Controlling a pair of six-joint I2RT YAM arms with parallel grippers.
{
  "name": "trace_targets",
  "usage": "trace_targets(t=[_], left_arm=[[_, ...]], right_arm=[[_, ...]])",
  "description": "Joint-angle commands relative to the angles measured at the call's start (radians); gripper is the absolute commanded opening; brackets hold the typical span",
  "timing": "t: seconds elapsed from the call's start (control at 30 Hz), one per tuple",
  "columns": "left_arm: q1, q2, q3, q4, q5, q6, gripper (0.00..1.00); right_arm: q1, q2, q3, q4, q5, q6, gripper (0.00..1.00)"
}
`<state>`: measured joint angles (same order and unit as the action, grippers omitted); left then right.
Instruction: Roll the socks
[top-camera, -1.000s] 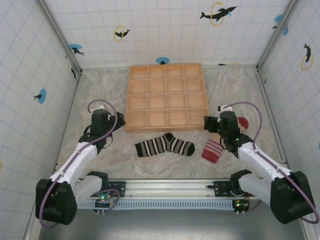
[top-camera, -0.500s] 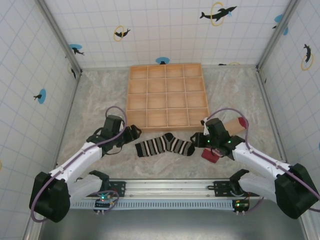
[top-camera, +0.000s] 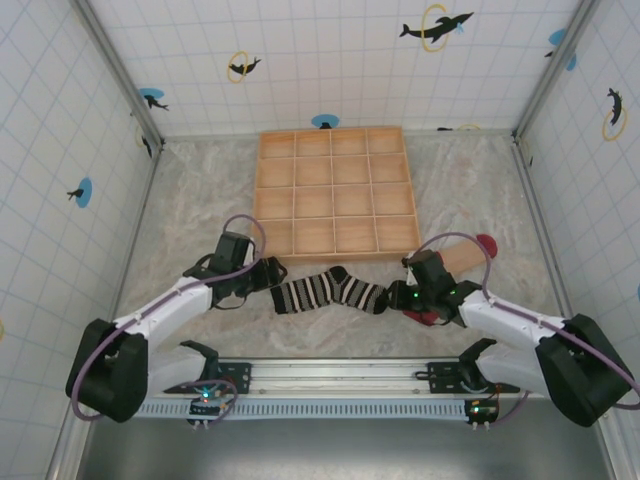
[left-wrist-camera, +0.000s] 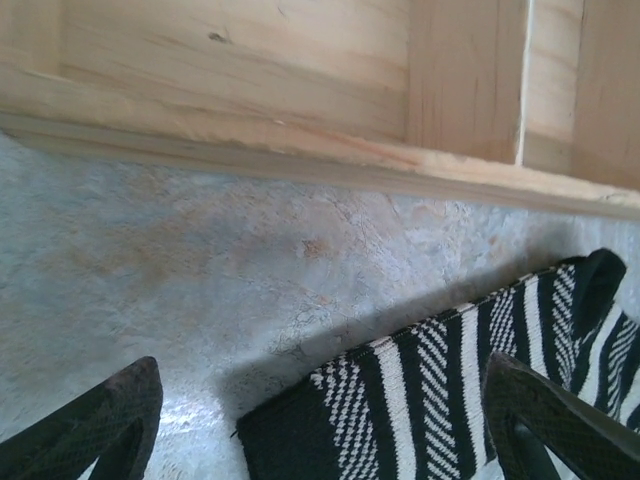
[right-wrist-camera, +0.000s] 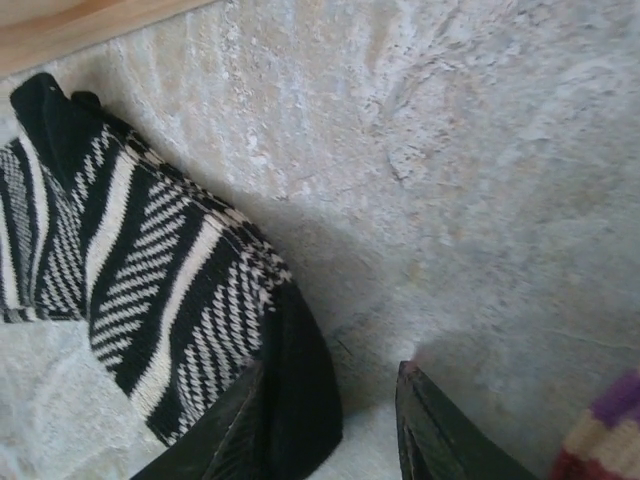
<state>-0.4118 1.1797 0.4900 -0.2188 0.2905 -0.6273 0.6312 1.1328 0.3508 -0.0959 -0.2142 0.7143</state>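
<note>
Closing in on the striped sock (top-camera: 330, 292) from both ends, after standing well out to the sides a second ago. Bringing the left tool (top-camera: 268, 273) in from the left of the frame to the cuff end and keeping its fingers wide apart, one over bare tabletop and the other over the sock in the left wrist view, clamping nothing. Swinging the right tool (top-camera: 398, 293) off the tan sock (top-camera: 458, 257) and across to the black toe, and narrowing it from wide to a slim gap. Setting one finger (right-wrist-camera: 225, 440) over the toe's edge and the other (right-wrist-camera: 440, 440) over bare surface, so still apart and not yet gripping. Judging from this: getting set at the two ends, with no rolling begun, since the striped sock is lying flat and full length across the lower middle of the top view, just below the wooden tray (top-camera: 330, 257). Leaving the tan sock about where it lay, at the right of the frame, with its red toe pointing to the upper right and its cuff end partly under the right arm, waiting its turn. Working on a pale, marbled tabletop (top-camera: 200, 190), boxed in by white tiled walls (top-camera: 330, 70) carrying dolphin stickers (top-camera: 437, 27), with a metal rail (top-camera: 340, 378) running along the bottom of the frame.
</note>
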Motion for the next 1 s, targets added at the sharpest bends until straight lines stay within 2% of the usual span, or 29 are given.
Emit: trace_targets(t=[0.0,0.2,0.3,0.33,0.47,0.53,0.6,0.73,0.9,0.97], left_arm=[[-0.006,0.048,-0.015,0.068,0.071,0.064,0.82],[-0.006,0.099,-0.034,0.110,0.102,0.095,0.76],[-0.006,0.111,-0.055,0.124,0.119,0.090,0.67],[-0.042,0.115,-0.062,0.128,0.129,0.086,0.64],[-0.075,0.116,-0.089,0.126,0.141,0.058,0.62],[-0.089,0.102,-0.106,0.132,0.140,0.030,0.62],[-0.108,0.090,-0.118,0.137,0.140,0.005,0.62],[-0.154,0.075,-0.125,0.133,0.136,-0.044,0.62],[-0.208,0.065,-0.136,0.133,0.100,-0.097,0.61],[-0.215,0.061,-0.145,0.133,0.090,-0.111,0.59]], right_arm=[[0.006,0.028,-0.014,0.070,-0.039,0.030,0.30],[-0.007,0.059,0.004,0.052,-0.001,-0.015,0.11],[-0.055,0.096,0.050,-0.022,0.012,-0.082,0.07],[-0.073,0.106,0.061,-0.034,0.013,-0.109,0.07],[-0.148,0.144,0.103,-0.066,0.015,-0.217,0.08],[-0.173,0.163,0.132,-0.076,0.006,-0.288,0.15],[-0.175,0.184,0.164,-0.093,0.005,-0.351,0.31],[-0.151,0.166,0.209,-0.156,0.050,-0.428,0.56],[-0.053,0.026,0.212,-0.179,0.140,-0.468,0.81],[-0.003,-0.024,0.208,-0.174,0.180,-0.475,0.85]])
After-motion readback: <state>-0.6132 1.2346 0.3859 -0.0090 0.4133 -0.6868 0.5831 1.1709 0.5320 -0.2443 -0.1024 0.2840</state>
